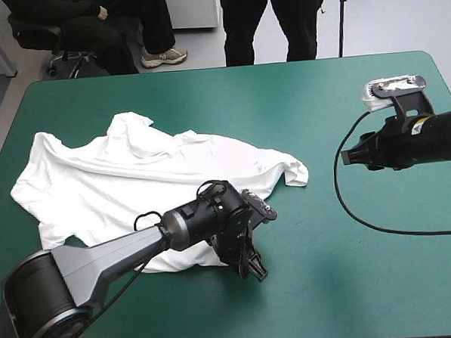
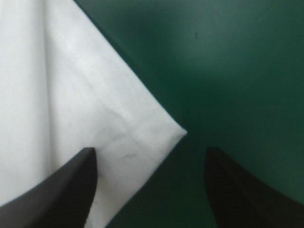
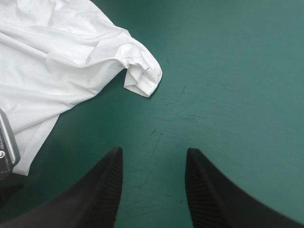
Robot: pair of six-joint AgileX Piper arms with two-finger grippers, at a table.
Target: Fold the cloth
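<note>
**Spotter:** What do you have, biggest thing first?

**Operator:** The table (image 1: 352, 283), teal-green, fills the high view. The T-shirt (image 1: 135, 181) lies spread but rumpled across the left and centre of that frame, and no fold is made yet. My left arm (image 1: 124, 254) comes in from the lower left. The left jaws stand open at the shirt's near hem corner (image 2: 159, 128), lower centre of the frame. My right jaws are open too, at the right of the frame over bare cover, well apart from the sleeve (image 3: 142, 78).

**Spotter:** What worries you?

**Operator:** One jaw sits over cloth and the other over bare table, so I judge the corner could slip out as they close. Lifting that corner alone, with the right arm so far off, would likely drag and bunch the shirt.

**Spotter:** Which camera helps most?

**Operator:** The left wrist view shows the stitched hem and the corner's tip between the jaws. From above, the left arm hides that. Only the high view shows how the whole shirt lies. The right wrist view shows the sleeve cuff curled over.
</note>
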